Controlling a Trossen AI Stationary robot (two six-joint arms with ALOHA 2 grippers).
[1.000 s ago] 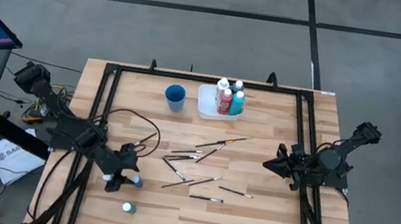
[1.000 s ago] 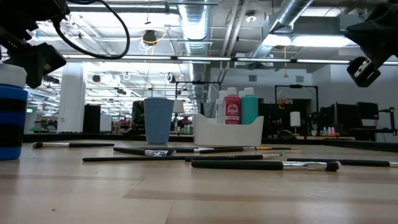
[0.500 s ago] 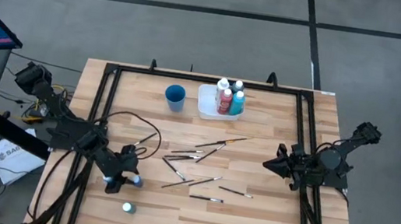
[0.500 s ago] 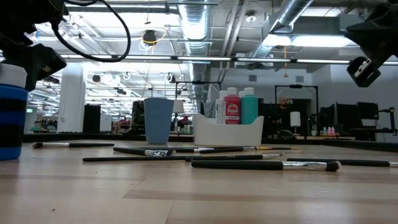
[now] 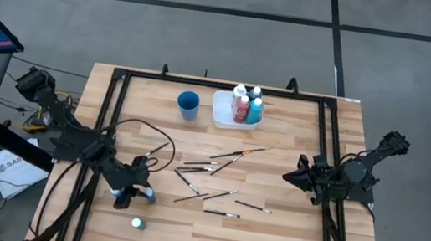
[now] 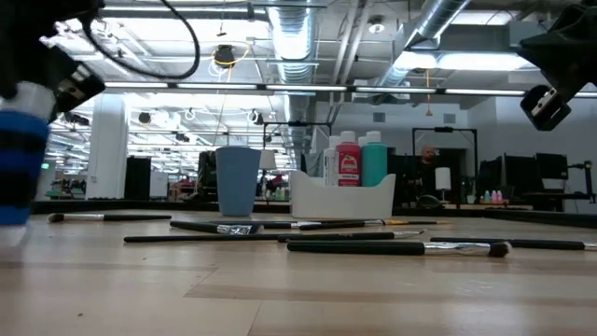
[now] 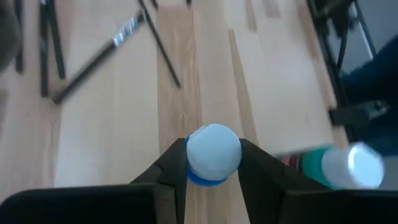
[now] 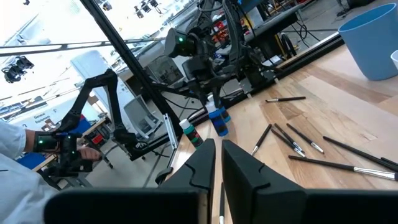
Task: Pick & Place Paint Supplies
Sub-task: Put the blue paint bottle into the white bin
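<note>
Left tool [image 7: 213,163] pinching round-capped blue bottle [image 7: 213,155] (smooth plastic), woodgrain table [image 7: 273,81]

Even overhead light fills the high view; the table [image 5: 268,229] shows only faint, short shadows beneath the paintbrushes [image 5: 217,171]. In the low view, ceiling lights [image 6: 298,42] glare brightly in the far room, and the blue bottle [image 6: 19,154] at near left is smeared by motion blur. In the left wrist view the teal bottle [image 7: 339,167] and the brushes are soft and blurred.
</note>
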